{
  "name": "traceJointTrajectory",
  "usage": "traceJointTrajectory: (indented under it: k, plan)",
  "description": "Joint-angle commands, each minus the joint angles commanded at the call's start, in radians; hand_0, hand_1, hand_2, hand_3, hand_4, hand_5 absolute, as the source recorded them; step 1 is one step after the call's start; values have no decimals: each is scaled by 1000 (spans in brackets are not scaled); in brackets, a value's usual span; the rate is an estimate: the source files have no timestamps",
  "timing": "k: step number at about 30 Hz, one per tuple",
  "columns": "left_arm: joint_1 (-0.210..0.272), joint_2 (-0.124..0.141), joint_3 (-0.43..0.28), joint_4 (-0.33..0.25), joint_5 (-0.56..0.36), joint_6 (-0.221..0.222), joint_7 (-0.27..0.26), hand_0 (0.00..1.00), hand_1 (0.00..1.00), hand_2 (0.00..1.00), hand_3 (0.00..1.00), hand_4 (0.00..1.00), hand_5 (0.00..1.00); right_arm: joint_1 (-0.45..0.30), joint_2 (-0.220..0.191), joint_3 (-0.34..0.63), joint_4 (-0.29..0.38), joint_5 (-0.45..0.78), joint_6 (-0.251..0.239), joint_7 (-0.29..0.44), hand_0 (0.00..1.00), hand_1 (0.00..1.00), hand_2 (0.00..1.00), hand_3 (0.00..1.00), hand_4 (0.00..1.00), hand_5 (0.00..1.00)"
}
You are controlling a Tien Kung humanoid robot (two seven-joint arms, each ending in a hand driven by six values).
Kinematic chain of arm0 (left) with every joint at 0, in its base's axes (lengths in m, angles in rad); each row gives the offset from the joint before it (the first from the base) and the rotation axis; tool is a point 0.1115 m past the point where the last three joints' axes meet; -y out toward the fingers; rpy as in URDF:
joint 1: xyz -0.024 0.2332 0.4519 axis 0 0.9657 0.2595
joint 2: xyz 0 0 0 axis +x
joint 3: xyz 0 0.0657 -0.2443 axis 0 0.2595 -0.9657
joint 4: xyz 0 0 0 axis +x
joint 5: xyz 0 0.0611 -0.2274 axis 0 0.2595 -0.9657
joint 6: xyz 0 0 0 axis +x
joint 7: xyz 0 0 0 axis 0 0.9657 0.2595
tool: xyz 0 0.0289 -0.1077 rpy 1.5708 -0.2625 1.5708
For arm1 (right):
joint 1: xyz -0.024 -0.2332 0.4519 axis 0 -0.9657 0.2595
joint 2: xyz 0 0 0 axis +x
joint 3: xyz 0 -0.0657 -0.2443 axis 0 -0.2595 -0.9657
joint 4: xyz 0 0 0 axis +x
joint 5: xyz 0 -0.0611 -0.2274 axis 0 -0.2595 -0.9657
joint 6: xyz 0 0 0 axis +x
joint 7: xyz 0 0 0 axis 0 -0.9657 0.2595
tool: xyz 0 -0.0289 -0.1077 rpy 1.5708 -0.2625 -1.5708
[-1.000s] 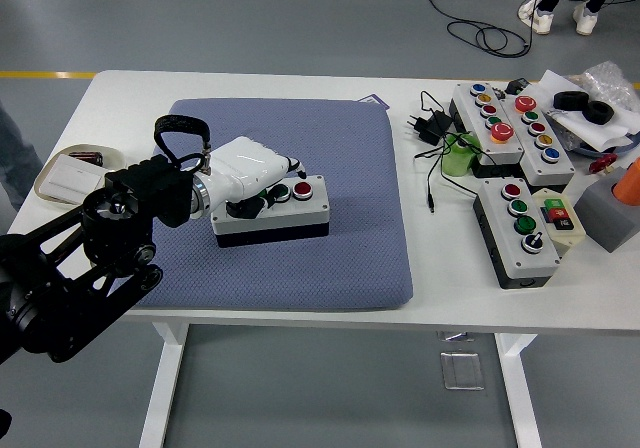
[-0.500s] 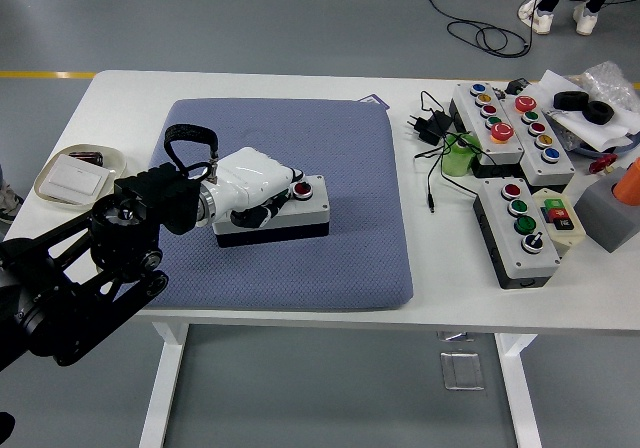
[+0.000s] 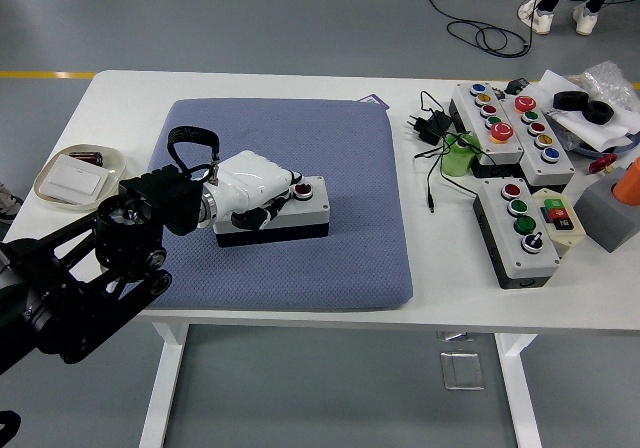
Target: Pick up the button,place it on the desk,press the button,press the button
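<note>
Squarely: left hand (image 3: 255,190) atop button box (image 3: 285,211)

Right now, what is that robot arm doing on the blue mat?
The robot's left hand, white at the end of a black arm, lies over the left part of a grey button box sitting on the blue mat. Its fingers cover that part of the top, apparently pressing a button, and only the box's red button shows. The right arm is out of sight. More button boxes sit untouched on the table's right side.
</note>
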Motion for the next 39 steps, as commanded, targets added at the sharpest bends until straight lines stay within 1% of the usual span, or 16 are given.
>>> traceJointTrajectory:
  k: [7, 18, 19, 20, 22, 25, 26, 28, 29, 31, 32, 35, 36, 37, 38, 39]
  plan:
    - [0, 2, 11, 14, 0, -21, 1, 43, 2, 2, 810, 179, 2, 3, 1, -1, 0, 1, 0, 0, 668, 649, 710, 599, 394, 242]
    - [4, 7, -6, 7, 0, -8, 0, 43, 2, 2, 816, 181, 2, 8, 1, -3, 0, 0, 1, -1, 668, 649, 710, 598, 394, 243]
    - [7, 9, -12, 0, 0, 1, 4, 43, 2, 2, 816, 181, 2, 8, 1, -3, 0, -1, 1, -1, 668, 649, 710, 598, 394, 243]
    - [11, 11, -20, -9, 0, 12, 8, 80, 2, 29, 889, 150, 2, 8, 1, -3, 0, -1, 2, -1, 668, 650, 709, 599, 394, 244]
    - [24, 16, -42, -40, 0, 21, 26, 80, 2, 29, 889, 150, 2, 7, 1, -3, 0, 1, 0, 0, 668, 650, 709, 599, 394, 244]
    - [37, 27, -78, -90, 0, 6, 40, 80, 2, 29, 889, 150, 2, 7, 1, -1, 0, 3, -1, 0, 668, 650, 709, 599, 394, 244]
    - [40, 31, -100, -111, 0, -11, 47, 89, 5, 56, 954, 420, 130, 7, 1, -1, 0, 3, -1, 1, 668, 649, 710, 599, 395, 244]
    - [42, 35, -124, -134, 0, -23, 52, 89, 5, 56, 954, 420, 130, 7, 1, 0, 0, 2, -1, 1, 668, 649, 710, 599, 395, 244]
    - [44, 38, -150, -156, -6, -27, 53, 89, 5, 56, 954, 420, 130, 7, 1, 1, 0, 1, -1, 0, 668, 649, 710, 599, 395, 244]
    - [44, 39, -163, -165, -12, -28, 53, 89, 5, 56, 954, 420, 130, 7, 1, 1, 0, 0, 0, 0, 668, 649, 710, 599, 395, 244]
    - [46, 41, -181, -175, -30, -22, 55, 84, 4, 56, 970, 435, 160, 8, 1, 1, 0, -1, 0, 0, 668, 649, 709, 599, 394, 246]
    - [53, 43, -220, -184, -79, 32, 70, 84, 4, 56, 970, 435, 160, 8, 1, 0, 0, 0, 0, 0, 668, 649, 709, 599, 394, 246]
    - [58, 42, -237, -181, -108, 71, 75, 84, 4, 56, 970, 435, 160, 8, 1, -1, 0, 1, 0, 0, 668, 649, 709, 599, 394, 246]
    - [62, 39, -254, -172, -137, 110, 67, 84, 4, 56, 970, 435, 160, 8, 1, -1, 0, 1, 0, 0, 668, 649, 709, 599, 394, 246]
    - [64, 36, -272, -163, -177, 156, 55, 653, 673, 701, 998, 680, 517, 8, 1, 0, 0, 0, 1, -1, 668, 649, 709, 599, 394, 245]
    - [65, 35, -277, -160, -196, 195, 51, 653, 673, 701, 998, 680, 517, 8, 1, 1, 0, 0, 1, -1, 668, 649, 709, 599, 394, 245]
